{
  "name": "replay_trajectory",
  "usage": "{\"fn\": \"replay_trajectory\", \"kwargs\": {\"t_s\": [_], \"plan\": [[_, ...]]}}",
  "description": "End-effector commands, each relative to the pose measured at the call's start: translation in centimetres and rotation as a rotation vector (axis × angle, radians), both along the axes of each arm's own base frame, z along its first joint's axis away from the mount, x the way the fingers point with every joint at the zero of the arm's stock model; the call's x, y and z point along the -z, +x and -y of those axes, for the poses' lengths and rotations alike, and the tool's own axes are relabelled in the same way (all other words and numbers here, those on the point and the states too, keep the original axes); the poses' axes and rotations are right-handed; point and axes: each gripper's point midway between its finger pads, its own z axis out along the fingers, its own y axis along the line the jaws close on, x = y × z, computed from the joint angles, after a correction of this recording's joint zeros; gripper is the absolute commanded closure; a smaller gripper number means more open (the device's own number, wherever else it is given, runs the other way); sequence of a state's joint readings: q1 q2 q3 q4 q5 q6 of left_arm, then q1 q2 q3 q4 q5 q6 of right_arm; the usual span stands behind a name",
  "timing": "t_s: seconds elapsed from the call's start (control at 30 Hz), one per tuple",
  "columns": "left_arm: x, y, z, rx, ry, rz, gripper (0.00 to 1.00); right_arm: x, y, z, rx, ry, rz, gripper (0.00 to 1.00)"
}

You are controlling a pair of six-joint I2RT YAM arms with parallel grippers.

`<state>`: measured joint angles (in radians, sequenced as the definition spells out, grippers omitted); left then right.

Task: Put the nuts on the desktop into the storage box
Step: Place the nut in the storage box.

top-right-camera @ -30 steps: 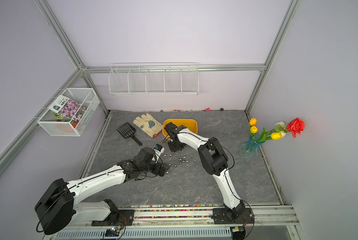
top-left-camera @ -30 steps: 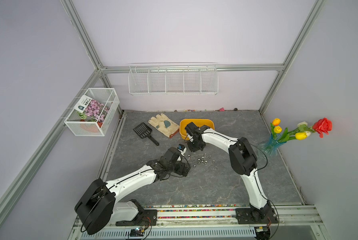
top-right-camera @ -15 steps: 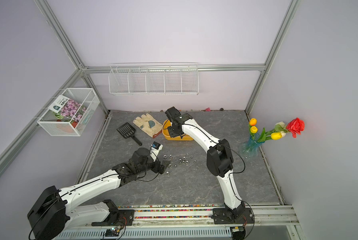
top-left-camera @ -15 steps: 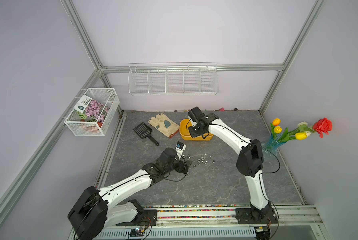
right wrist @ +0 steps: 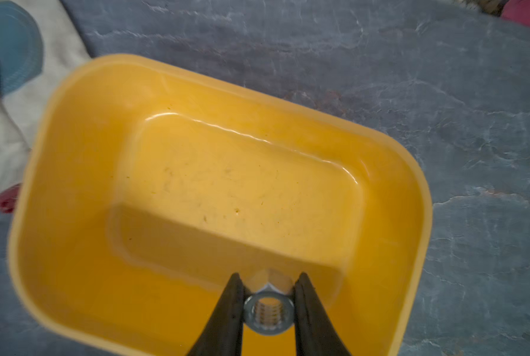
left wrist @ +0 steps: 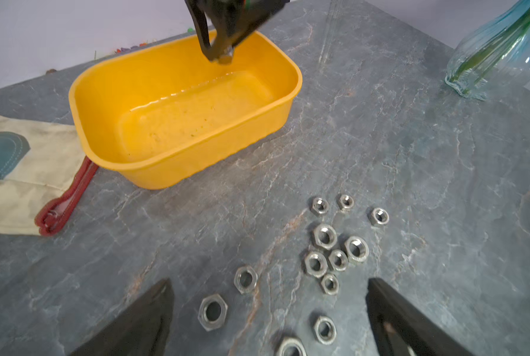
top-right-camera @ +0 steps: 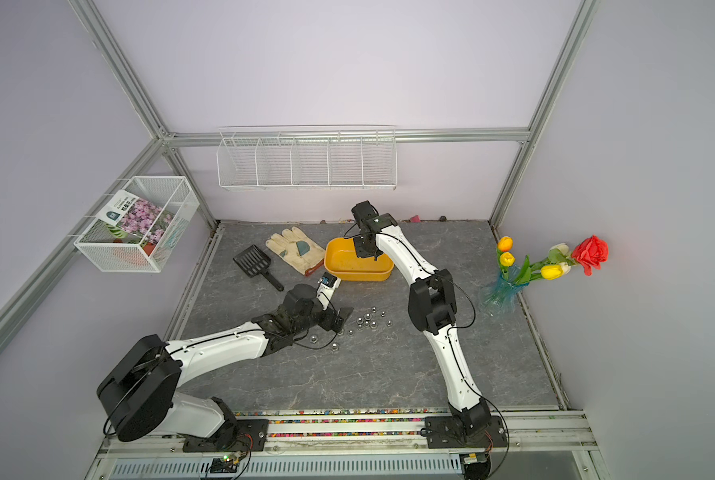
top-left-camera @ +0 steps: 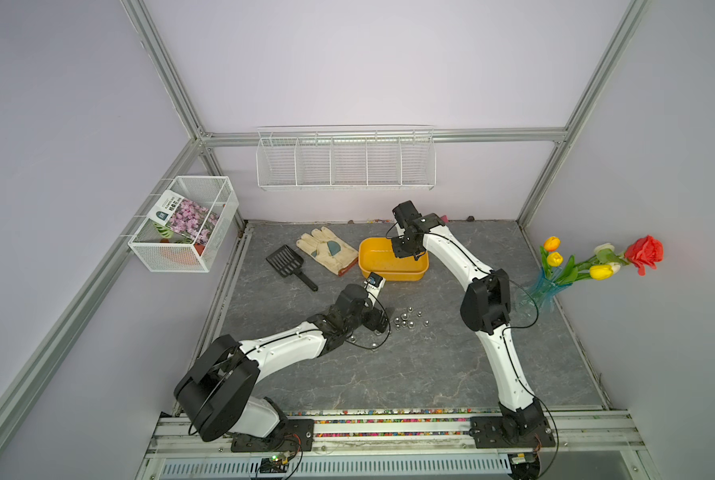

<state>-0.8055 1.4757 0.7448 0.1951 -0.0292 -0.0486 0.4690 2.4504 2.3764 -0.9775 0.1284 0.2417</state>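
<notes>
Yellow plastic storage box (right wrist: pixel 72 160) sits on the desktop (left wrist: pixel 427 148), just beside a work glove (left wrist: pixel 26 172). Right gripper (right wrist: pixel 269 279) hangs over the box interior, jaws clamped on one hex nut (right wrist: pixel 269 313). Left gripper (left wrist: pixel 268 283) is low over the desktop, jaws spread wide, nothing held. Loose nuts (left wrist: pixel 325 236) are scattered on the desktop between and beyond its fingers.
</notes>
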Motion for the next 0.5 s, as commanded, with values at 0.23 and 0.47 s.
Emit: {"fn": "replay_trajectory", "kwargs": {"t_s": [0.23, 0.47], "plan": [[-1.3, 2.3, 3.1, 0.047, -0.023, 0.076, 0.01, 4.0, 1.0, 1.5, -0.002, -0.026, -0.059, 0.90], [-0.9, 2.5, 3.5, 0.057, -0.003, 0.075, 0.01, 6.6, 1.5, 1.4, -0.003, -0.029, -0.085, 0.90]]}}
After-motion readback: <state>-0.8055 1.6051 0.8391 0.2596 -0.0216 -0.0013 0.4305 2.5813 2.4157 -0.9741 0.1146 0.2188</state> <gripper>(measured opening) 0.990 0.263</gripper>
